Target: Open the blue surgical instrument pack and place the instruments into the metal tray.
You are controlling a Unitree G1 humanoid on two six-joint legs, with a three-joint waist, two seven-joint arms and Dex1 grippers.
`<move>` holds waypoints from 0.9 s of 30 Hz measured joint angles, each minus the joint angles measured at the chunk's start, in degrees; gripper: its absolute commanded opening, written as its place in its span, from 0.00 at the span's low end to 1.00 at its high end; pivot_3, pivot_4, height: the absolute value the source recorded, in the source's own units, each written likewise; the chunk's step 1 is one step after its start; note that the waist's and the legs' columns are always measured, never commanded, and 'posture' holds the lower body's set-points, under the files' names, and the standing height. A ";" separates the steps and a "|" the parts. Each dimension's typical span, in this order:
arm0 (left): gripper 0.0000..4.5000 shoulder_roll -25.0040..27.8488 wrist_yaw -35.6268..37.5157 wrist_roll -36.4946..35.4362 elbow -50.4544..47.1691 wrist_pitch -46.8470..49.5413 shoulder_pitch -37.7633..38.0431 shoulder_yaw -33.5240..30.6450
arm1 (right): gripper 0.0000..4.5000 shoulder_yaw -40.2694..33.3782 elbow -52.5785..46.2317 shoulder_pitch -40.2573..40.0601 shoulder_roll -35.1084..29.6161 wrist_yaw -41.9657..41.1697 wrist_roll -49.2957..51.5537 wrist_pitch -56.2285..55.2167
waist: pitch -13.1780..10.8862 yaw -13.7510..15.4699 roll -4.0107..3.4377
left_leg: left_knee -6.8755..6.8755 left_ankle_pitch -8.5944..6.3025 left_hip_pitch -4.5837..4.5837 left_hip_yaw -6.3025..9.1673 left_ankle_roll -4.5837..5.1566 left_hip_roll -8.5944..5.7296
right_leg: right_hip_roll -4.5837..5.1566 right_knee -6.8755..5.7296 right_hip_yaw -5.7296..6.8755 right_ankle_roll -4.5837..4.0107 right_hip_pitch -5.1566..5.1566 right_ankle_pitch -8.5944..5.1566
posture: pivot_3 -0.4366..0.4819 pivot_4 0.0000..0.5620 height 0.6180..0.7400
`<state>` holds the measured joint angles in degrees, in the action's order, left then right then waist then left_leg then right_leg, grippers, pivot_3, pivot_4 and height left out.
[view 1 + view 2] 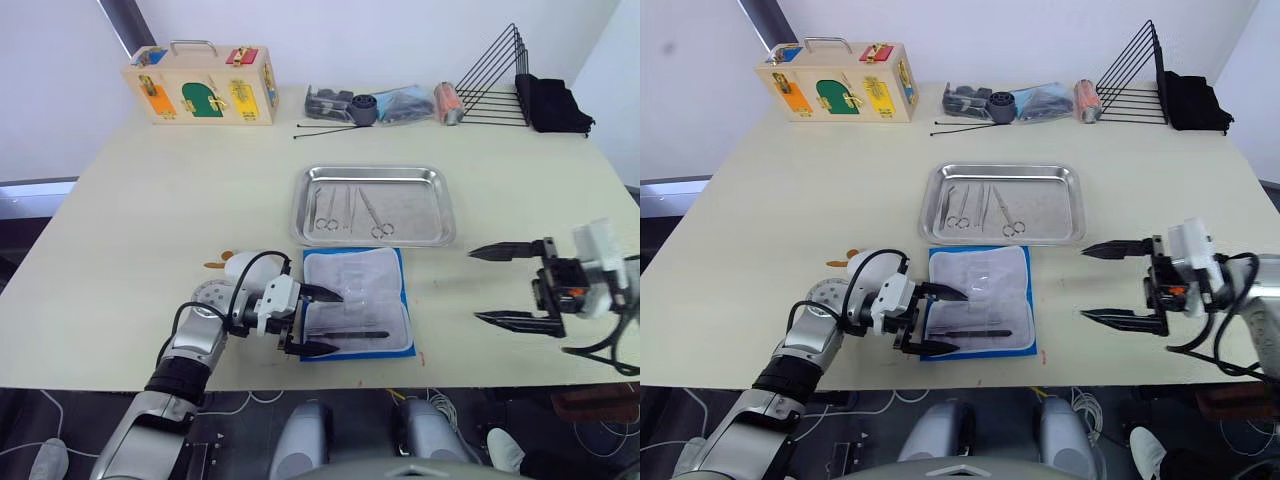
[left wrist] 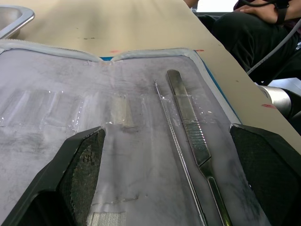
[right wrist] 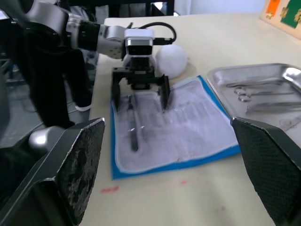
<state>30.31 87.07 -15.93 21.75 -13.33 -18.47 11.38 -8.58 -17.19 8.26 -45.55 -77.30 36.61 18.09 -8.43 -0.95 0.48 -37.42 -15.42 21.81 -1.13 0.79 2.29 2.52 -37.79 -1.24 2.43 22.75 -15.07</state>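
Blue surgical instrument pack (image 1: 357,301), flat and unfolded on the counter (image 1: 150,210): two slim tools (image 2: 188,122) left inside.
They lie lengthwise between my spread left hand (image 1: 318,322) fingers, pointing away from it; spread right hand (image 1: 510,285) is well apart, empty.

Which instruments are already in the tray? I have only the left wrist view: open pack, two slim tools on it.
Observer: Several silvery scissors and forceps lie in the tray.
Operator: Where is the right gripper?
Observer: The right gripper hangs open over bare table, right of the pack.
Operator: Anything on the pack's other side?
Observer: A white ball lies just left of it.
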 measured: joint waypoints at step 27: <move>1.00 1.25 -0.32 0.00 -2.20 1.78 0.48 0.35 | 1.00 29.27 13.84 12.66 15.52 14.96 -29.75 -7.04 | -0.01 -0.20 0.05 | -0.02 0.00 0.03 -0.01 0.00 0.06 | -0.10 -0.05 -0.02 -0.03 0.05 0.00 | 0.48 0.27 1.00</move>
<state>31.56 86.75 -15.93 19.55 -11.56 -17.99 11.73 20.69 -3.35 20.92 -30.03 -62.34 6.86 11.05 -8.44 -1.15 0.54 -37.44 -15.42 21.84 -1.14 0.79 2.36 2.42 -37.83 -1.26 2.40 22.80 -15.07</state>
